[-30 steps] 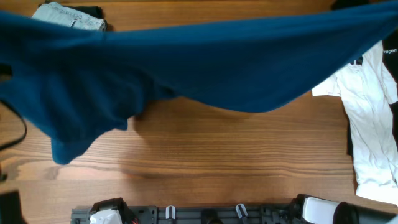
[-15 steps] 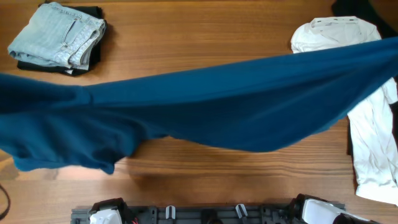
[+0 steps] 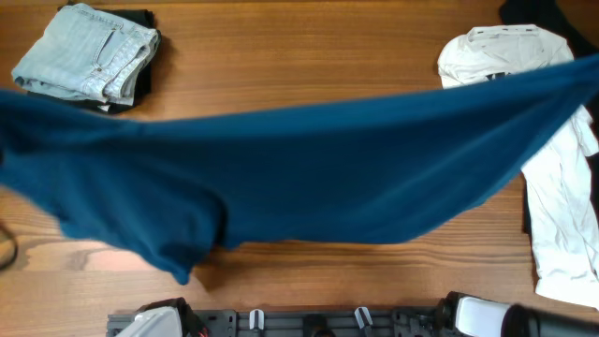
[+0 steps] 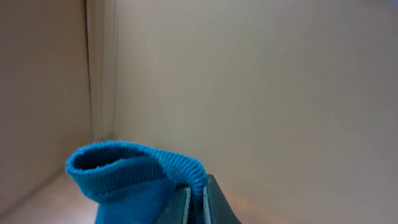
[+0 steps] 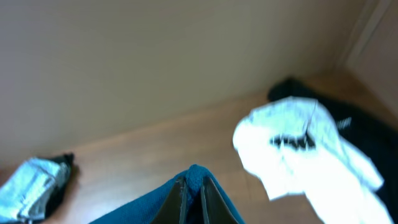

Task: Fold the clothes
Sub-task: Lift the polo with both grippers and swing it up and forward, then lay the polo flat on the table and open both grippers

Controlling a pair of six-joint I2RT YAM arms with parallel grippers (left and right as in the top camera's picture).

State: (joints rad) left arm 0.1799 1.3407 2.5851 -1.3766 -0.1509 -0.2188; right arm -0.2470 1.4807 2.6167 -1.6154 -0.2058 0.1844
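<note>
**A:** My left gripper [image 4: 198,194] is clamped on a ribbed edge of the dark-blue polo shirt [image 4: 124,183]. My right gripper [image 5: 191,190] pinches another edge of it. Each wrist view shows only my fingertips.

**B:** Where is the shirt?

**A:** It is held up between my two grippers above the bench [image 3: 309,47], sagging in the middle. A fold hangs lower toward my left. Both ends run out of the overhead view, where neither gripper shows. I cannot make out a collar or buttons.

**B:** What does it hide?

**A:** A wide strip of bench and part of the white T-shirt [image 3: 562,215]. The T-shirt's black lettering is too blurred to read.

**B:** And the count?

**A:** One blue shirt and one white T-shirt. At the far left is one folded pair of pale jeans [image 3: 89,51], lying on a black item [image 3: 138,17] that is mostly covered. One dark garment [image 3: 547,14] is cut off at the far right corner.
</note>
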